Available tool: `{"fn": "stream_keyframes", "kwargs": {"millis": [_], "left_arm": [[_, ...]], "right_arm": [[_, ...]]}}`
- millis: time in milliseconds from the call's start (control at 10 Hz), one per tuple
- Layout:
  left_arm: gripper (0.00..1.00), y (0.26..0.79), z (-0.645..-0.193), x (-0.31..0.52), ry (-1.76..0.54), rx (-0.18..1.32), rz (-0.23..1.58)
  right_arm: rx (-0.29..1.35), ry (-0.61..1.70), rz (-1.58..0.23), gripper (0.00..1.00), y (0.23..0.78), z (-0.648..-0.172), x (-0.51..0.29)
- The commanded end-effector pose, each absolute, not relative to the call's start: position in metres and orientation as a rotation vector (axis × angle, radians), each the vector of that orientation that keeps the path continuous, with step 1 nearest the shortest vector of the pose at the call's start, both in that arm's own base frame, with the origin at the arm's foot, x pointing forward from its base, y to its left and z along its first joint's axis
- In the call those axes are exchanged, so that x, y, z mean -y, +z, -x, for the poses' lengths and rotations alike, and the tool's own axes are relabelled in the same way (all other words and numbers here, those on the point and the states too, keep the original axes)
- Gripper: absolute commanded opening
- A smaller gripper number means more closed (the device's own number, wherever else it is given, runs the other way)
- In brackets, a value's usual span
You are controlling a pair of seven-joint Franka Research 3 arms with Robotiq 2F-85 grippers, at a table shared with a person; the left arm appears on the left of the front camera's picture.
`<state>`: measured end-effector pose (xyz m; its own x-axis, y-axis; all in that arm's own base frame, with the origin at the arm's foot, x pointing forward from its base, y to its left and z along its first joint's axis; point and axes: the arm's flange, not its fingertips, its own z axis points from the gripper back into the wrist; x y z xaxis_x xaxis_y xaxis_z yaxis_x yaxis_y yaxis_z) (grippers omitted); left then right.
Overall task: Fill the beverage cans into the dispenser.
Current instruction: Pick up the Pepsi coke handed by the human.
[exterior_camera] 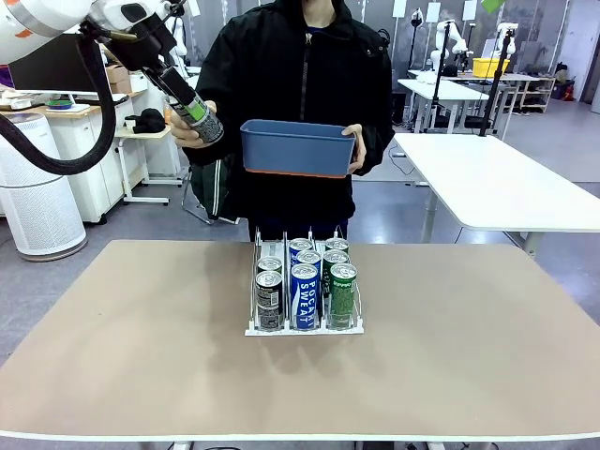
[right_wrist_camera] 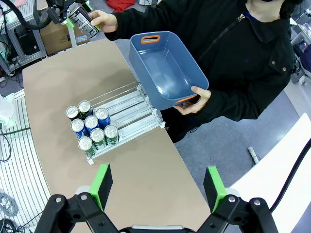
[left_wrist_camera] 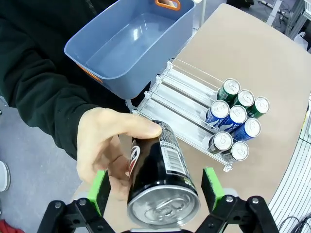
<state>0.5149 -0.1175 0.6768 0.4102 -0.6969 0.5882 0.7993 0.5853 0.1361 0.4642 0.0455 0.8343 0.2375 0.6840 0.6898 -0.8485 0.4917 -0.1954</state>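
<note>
A person's hand (left_wrist_camera: 102, 141) holds a black beverage can (left_wrist_camera: 163, 179) up above the table's far left edge. My left gripper (exterior_camera: 192, 108) is open around that can, with a gap at each green pad (left_wrist_camera: 99, 189). The dispenser (exterior_camera: 255, 328) stands mid-table holding several upright cans (exterior_camera: 305, 286): dark in the left lane, blue in the middle, green on the right. From above, its far lane ends (left_wrist_camera: 180, 97) are bare. My right gripper (right_wrist_camera: 158, 187) hangs open high over the table with nothing between its fingers.
The person stands at the far side and holds an empty blue bin (exterior_camera: 298, 150) in the other hand (right_wrist_camera: 194, 102), just beyond the dispenser. The tan tabletop (exterior_camera: 141, 356) is bare around the rack. A white table (exterior_camera: 497, 187) stands at the back right.
</note>
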Motion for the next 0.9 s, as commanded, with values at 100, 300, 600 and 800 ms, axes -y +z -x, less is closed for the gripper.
{"fn": "stream_keyframes", "kwargs": {"millis": [100, 300, 600, 800], "left_arm": [[1.00, 0.6732, -0.5180, 0.1148, -0.962, 0.671, 0.195], [1.00, 0.6757, -0.5153, 0.1189, -0.950, 0.649, 0.178], [0.96, 0.6750, -0.5144, 0.1211, -0.962, 0.643, 0.181], [0.76, 0.6756, -0.5137, 0.1211, -0.954, 0.654, 0.196]], "right_arm": [[0.801, 1.066, -0.226, 1.00, 0.8340, -0.4640, -0.0455], [0.801, 1.066, -0.226, 1.00, 0.8340, -0.4640, -0.0455], [0.801, 1.066, -0.226, 1.00, 0.8340, -0.4640, -0.0455], [0.801, 1.066, -0.226, 1.00, 0.8340, -0.4640, -0.0455]]}}
